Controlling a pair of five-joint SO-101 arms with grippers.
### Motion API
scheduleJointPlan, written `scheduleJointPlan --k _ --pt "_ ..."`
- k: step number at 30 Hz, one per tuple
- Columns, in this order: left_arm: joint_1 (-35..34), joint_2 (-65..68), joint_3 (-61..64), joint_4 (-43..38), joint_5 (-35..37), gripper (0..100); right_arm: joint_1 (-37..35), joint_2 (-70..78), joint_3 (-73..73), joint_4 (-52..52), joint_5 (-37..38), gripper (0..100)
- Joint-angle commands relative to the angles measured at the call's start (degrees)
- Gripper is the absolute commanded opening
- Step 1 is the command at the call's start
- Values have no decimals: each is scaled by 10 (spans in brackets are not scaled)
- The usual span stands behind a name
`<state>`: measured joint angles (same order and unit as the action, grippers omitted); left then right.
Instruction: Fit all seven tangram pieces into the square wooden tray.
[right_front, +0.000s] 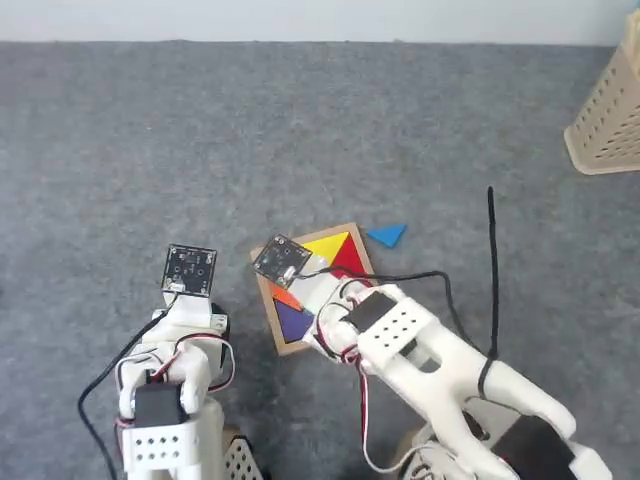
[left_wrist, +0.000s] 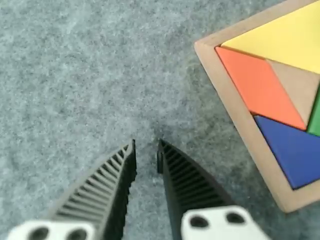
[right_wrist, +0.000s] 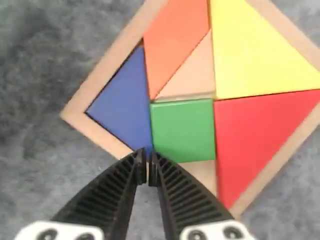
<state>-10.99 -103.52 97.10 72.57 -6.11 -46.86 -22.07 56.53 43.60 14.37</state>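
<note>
The square wooden tray (right_front: 281, 343) lies at mid-table under my right arm (right_front: 390, 330). In it lie a yellow triangle (right_wrist: 255, 50), a red triangle (right_wrist: 255, 135), an orange parallelogram (right_wrist: 175, 40), a green square (right_wrist: 182, 130) and a dark blue triangle (right_wrist: 122, 107). A tan triangular patch (right_wrist: 192, 75) sits between them; I cannot tell whether it is a piece or bare floor. My right gripper (right_wrist: 146, 155) is shut with nothing in it, just above the green square's near corner. A small light-blue triangle (right_front: 387, 235) lies on the carpet beyond the tray. My left gripper (left_wrist: 146, 150) hangs slightly open over bare carpet beside the tray's corner (left_wrist: 205, 47).
Grey carpet (right_front: 200, 130) covers the table. A beige perforated basket (right_front: 610, 110) stands at the far right. A black cable (right_front: 492, 250) runs across the carpet right of the tray. My left arm (right_front: 185, 330) stands left of the tray.
</note>
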Motion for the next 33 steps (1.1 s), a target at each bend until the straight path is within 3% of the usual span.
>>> scheduleJointPlan --k 1,5,9,13,17,25,29,33 --pt "1 -12 -6 0 4 71 9 -15 -40 -10 7 6" --pt "1 -12 -6 0 4 71 33 -51 -40 -10 7 6" --pt "1 -12 -6 0 4 71 152 -73 -57 -4 7 6" --pt "1 -12 -6 0 4 71 243 -23 -153 79 6 6" --pt "1 -12 -6 0 4 71 262 65 -236 121 -22 21" --pt "1 -12 -6 0 4 71 259 241 -450 185 -27 236" --pt "1 -12 -6 0 4 71 262 332 -554 255 71 238" --pt "1 -12 -6 0 4 71 262 404 -615 311 250 238"
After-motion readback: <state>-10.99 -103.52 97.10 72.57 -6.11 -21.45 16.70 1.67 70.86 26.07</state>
